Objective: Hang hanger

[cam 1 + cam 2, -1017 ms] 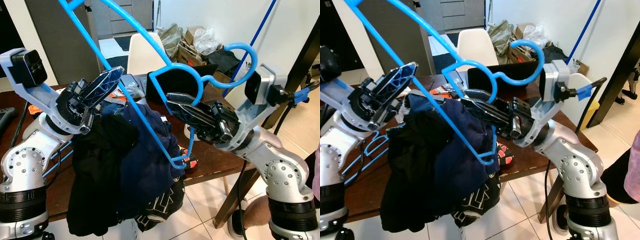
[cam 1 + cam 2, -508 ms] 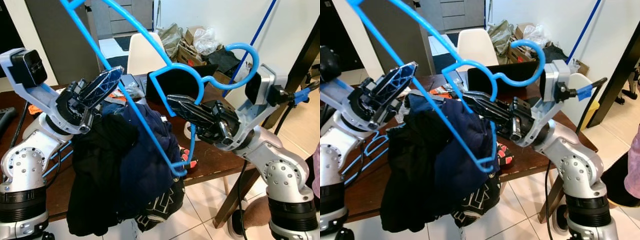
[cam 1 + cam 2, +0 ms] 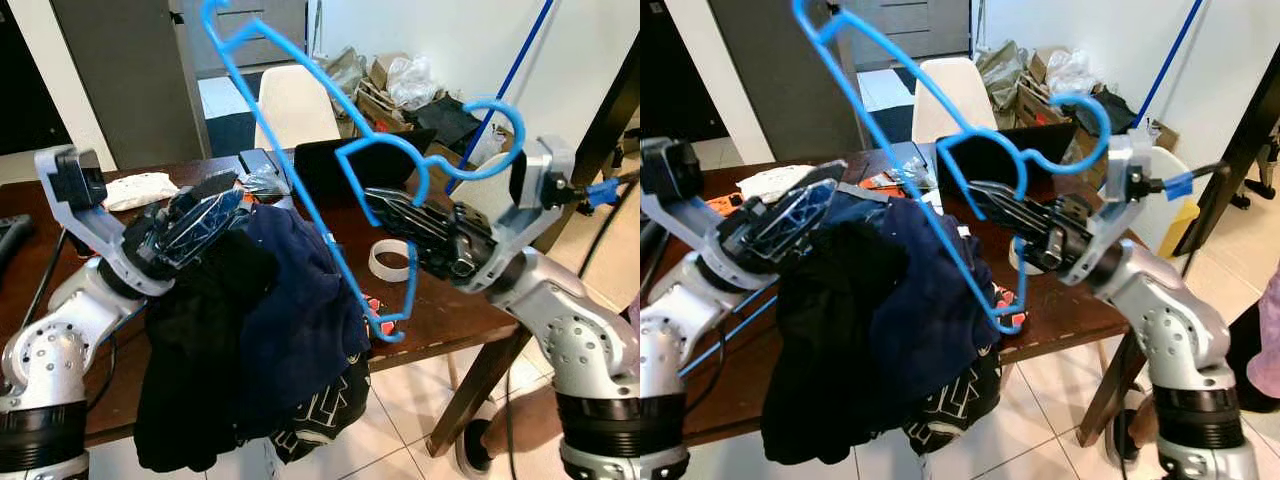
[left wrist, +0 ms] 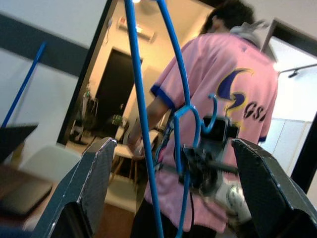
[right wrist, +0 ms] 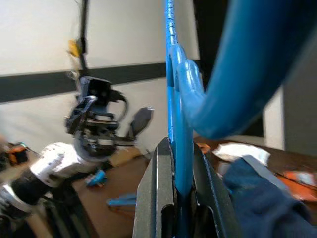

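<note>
Gripping the blue hanger [image 3: 330, 200] near its neck, the right gripper [image 3: 410, 215] has its two black fingers pressed narrow on the plastic, which the right wrist view shows pinched between them. From that grip the hook curls up and back over the right wrist, while the long arm of the frame runs up and away toward the robot's left, its far end high above the table [image 3: 430, 310]. The lower corner of the frame hangs down just past the table edge, in front of the dark clothes [image 3: 250, 330] heaped there.

Nearer on the other side, the left gripper [image 3: 195, 220] is held in the air above the clothes with its fingers spread wide, holding nothing. In the left wrist view the hanger's bars cross in the air between those fingers without touching them.

So the right arm alone carries the hanger, and any rail or hook to hang it on cannot be made out
</note>
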